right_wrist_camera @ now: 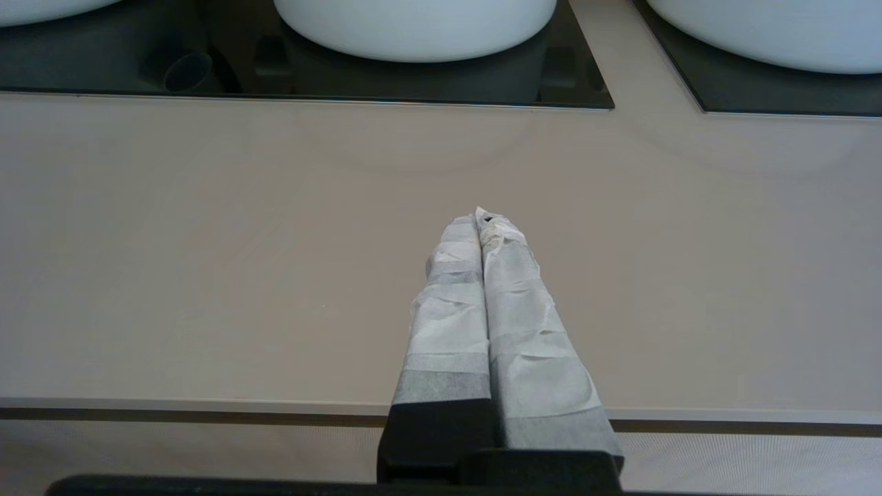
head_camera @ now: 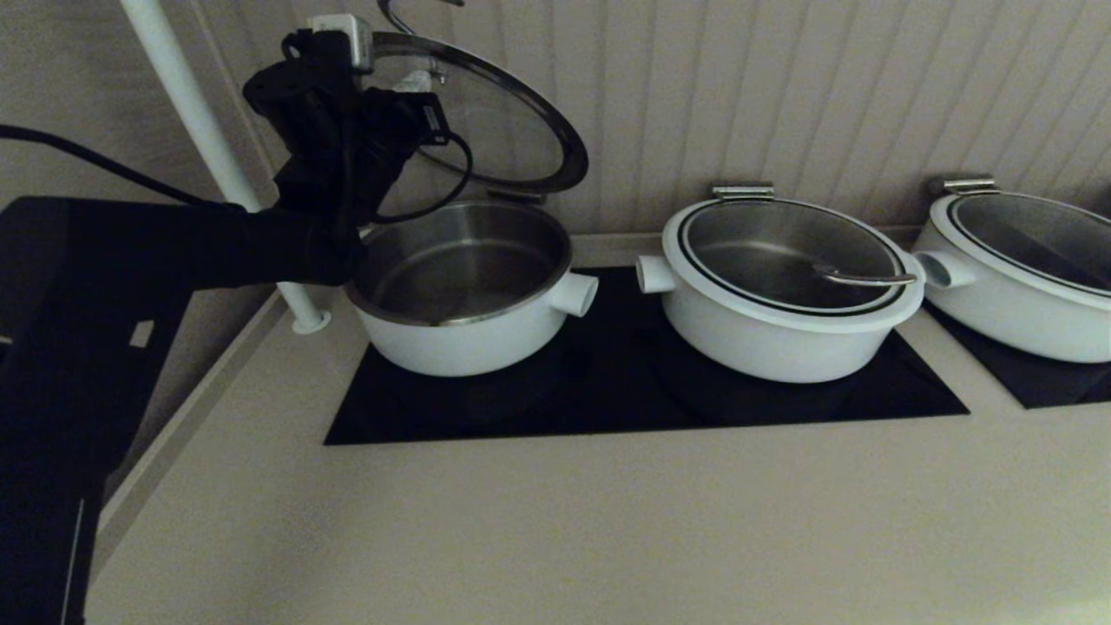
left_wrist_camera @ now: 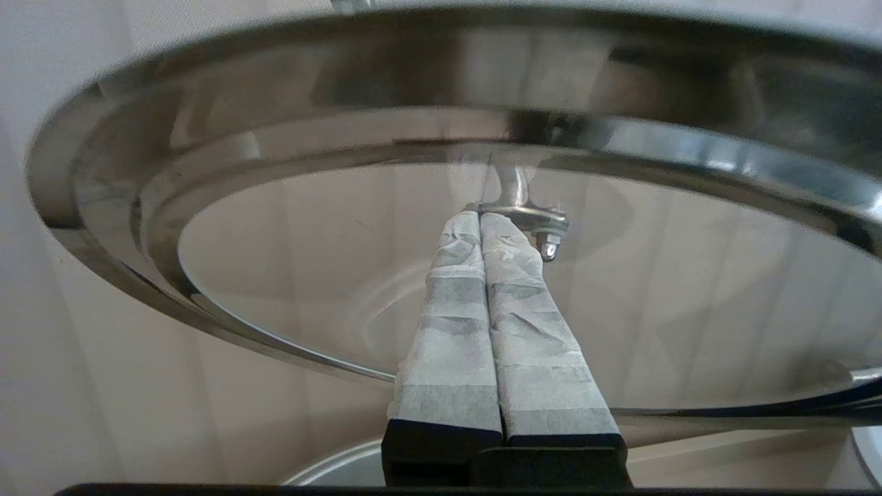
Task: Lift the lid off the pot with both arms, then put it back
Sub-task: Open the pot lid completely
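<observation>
While three white pots sit in a row on the table (head_camera: pixel 555 521), only the first pot (head_camera: pixel 464 291) on the robot's left side is open. Its lid (head_camera: pixel 512 121) is up in the air, tipped against the back wall and joined to the pot at the back edge. That lid is round glass with a shiny metal ring and a thin metal handle. The left gripper (head_camera: pixel 408 82) reaches up under the lid. The middle pot (head_camera: pixel 781 291) and the far pot (head_camera: pixel 1024 273) each have a lid lying flat on top. Two black cooking plates show; the nearer black plate (head_camera: pixel 642 391) holds the first two pots.

From the left wrist, the left gripper (left_wrist_camera: pixel 480 219) has its jaws pressed together with nothing between them. Their tips touch the bolt under the lid (left_wrist_camera: pixel 310 275), where the handle is fixed on.

From the right wrist, the right gripper (right_wrist_camera: pixel 481 222) hangs over the bare table (right_wrist_camera: pixel 207 241), near its front edge and well apart from the pots. Its jaws are pressed together and hold nothing.
</observation>
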Controlling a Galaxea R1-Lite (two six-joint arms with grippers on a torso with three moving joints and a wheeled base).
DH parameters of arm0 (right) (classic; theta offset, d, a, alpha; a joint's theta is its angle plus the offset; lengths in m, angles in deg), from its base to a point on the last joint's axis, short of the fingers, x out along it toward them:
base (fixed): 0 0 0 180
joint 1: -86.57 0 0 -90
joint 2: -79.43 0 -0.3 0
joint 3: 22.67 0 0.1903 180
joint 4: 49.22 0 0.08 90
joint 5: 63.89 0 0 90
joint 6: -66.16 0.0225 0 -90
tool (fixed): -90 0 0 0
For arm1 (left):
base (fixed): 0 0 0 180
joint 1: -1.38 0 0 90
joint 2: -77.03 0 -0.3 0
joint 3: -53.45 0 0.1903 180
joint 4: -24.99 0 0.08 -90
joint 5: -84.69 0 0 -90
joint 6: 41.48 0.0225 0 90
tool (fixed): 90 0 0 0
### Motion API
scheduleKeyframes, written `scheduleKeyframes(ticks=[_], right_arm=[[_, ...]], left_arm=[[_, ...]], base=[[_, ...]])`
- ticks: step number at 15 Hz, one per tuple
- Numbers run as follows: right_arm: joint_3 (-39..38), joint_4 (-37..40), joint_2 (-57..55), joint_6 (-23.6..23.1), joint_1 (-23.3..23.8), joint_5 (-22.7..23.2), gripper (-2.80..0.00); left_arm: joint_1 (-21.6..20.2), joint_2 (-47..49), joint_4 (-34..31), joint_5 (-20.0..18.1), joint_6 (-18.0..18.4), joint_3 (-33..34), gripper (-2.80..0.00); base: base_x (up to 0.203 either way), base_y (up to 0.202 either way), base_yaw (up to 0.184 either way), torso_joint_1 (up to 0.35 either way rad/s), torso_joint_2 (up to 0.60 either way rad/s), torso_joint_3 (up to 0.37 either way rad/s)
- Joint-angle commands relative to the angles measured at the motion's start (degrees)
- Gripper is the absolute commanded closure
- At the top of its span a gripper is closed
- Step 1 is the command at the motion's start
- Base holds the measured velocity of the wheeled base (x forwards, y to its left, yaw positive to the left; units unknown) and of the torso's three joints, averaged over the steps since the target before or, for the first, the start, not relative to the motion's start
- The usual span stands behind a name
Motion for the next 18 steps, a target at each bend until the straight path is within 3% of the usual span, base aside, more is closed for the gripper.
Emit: scheduleKeyframes(ticks=[1,7,18], right_arm=[[0.00,-0.01,0.01,-0.09,0.00,0.03,0.00],[0.00,-0.01,0.01,-0.02,0.00,0.03,0.00],[0.00,-0.01,0.01,0.00,0.00,0.03,0.00]], left_arm=[[0.00,1.52,0.23,0.01,-0.02,-1.24,0.00],[0.00,2.37,-0.07,-0.08,0.02,-4.33,0.00],[-0.06,-0.19,-0.91,0.18,0.02,-2.93,0.00]], base=[[0.000,0.000,0.000,0.000,0.00,0.000],[0.000,0.000,0.000,0.000,0.00,0.000],[0.000,0.000,0.000,0.000,0.00,0.000]])
